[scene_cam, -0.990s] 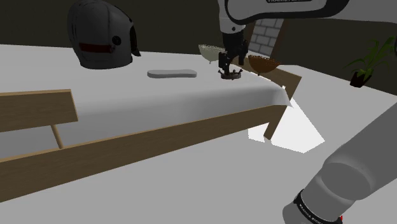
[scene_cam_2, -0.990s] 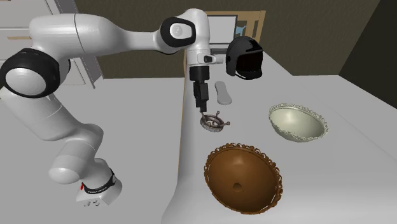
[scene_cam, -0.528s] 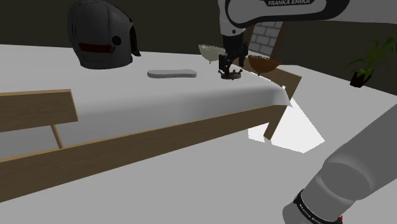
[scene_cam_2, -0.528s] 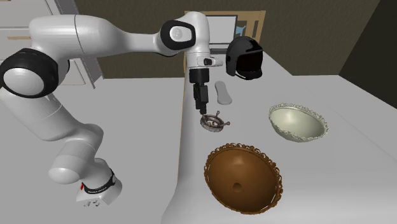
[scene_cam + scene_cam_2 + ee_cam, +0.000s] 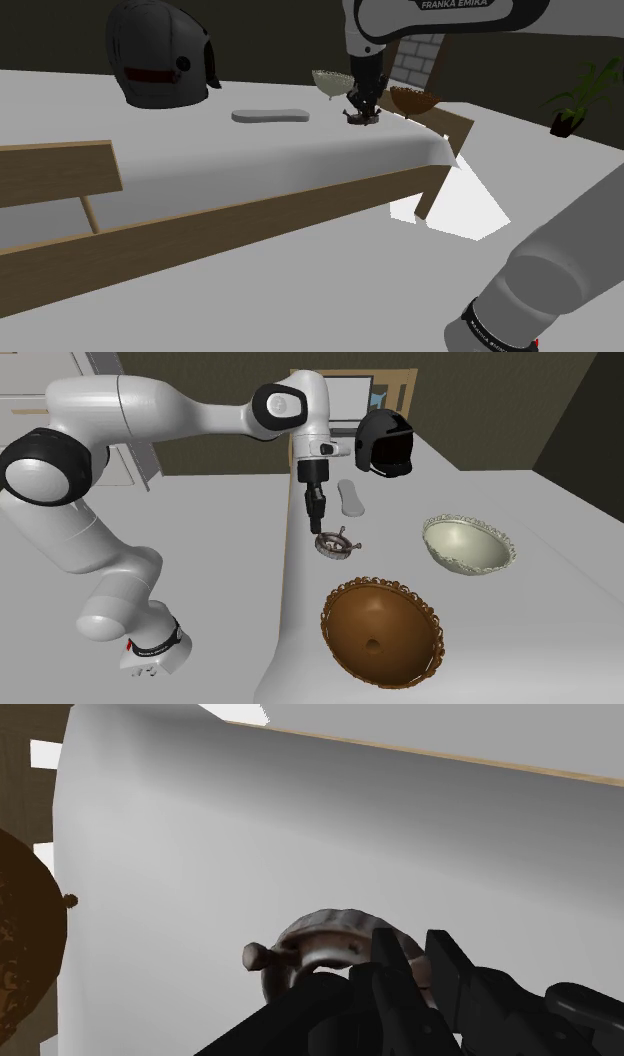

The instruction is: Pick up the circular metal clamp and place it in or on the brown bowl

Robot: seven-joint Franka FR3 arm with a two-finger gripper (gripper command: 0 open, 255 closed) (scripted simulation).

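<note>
Slip risk first: in the shoulder view the hand (image 5: 362, 107) is down on the circular metal clamp (image 5: 366, 121) on the desk (image 5: 250, 160), w/ the brown bowl (image 5: 414, 100) just to that view's right. The hold looks off-centre, so I'd guess the ring could swing or drop on the lift. 2nd ext. view: clamp (image 5: 337, 545) lies flat betw. the far black helmet (image 5: 385, 442) and the near brown bowl (image 5: 395, 617), hand (image 5: 319, 527) at its far rim. Wrist view: fingers (image 5: 392, 974) nearly together, a thin bit of clamp (image 5: 335, 936) rim pinched betw. them. The hand (image 5: 412, 944) looks clenched on it, not lifted yet.
</note>
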